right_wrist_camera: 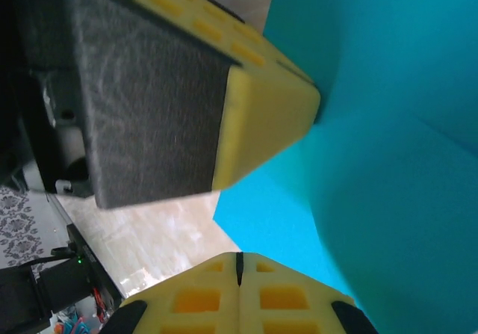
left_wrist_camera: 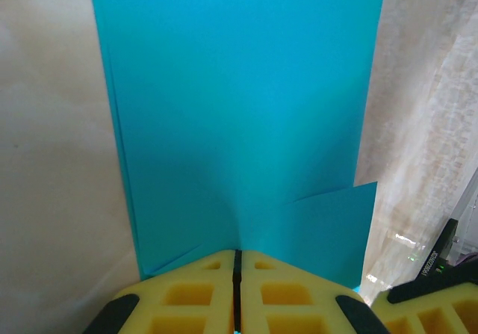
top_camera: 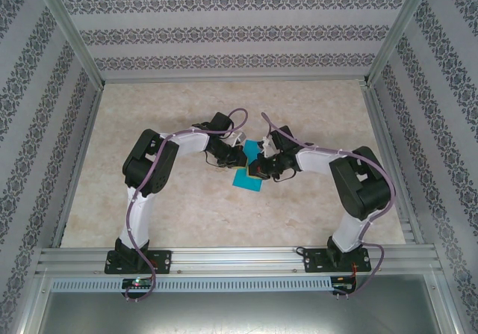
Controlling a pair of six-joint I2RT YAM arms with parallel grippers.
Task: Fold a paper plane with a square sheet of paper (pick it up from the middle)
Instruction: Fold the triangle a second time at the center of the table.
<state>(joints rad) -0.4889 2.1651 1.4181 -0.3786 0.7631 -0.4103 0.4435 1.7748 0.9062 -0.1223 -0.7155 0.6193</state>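
Left gripper (left_wrist_camera: pixel 237 258): clenched, with a thin seam between the yellow pads. The paper (left_wrist_camera: pixel 239 110) comes straight out of the tips, so it is pinched at its edge. In the right wrist view the same tips bite the paper at a crease.

Right gripper (right_wrist_camera: pixel 239 259): jaws closed tight, sitting right against the paper's lower part. Can't tell if any paper is caught between them.

Paper: turquoise, held mid-table between the two grippers, just ahead of both wrists. Can't tell if its low end rests on the table. It is not a flat single sheet. Doubled layers show along the left edge, a flap corner sticks out low on the right, and a slanted fold line runs near the left tips.

Progress, my read: early to middle. Pickup is done and at least one fold is in. No pointed nose, wings or dart shape yet. What's left is probably the nose folds, centre crease, wings and setting it down.

Table (top_camera: pixel 321 117): beige, marbled, matte, flat.

Frame posts (top_camera: pixel 71 31): aluminium, rising at the far corners.

Walls (top_camera: pixel 224 35): pale wallpaper with dark ornamental stripes, closing in the back and both sides.
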